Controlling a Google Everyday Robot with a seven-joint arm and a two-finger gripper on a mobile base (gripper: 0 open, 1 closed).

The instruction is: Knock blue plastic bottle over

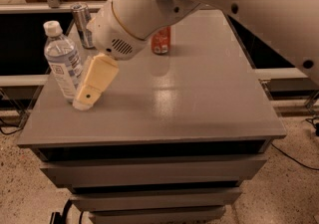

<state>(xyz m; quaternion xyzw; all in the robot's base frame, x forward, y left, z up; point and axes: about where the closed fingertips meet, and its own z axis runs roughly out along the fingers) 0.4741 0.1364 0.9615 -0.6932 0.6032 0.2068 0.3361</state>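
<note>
Pincer [85, 99] sits low over the counter [199, 108]; whether it is wide or narrow cannot be told. Blue plastic bottle [61, 61] stands upright, long axis vertical, immediately beside the pincer's tip on its outer-edge side. Contact unconfirmed. A sideways push should topple it.
</note>
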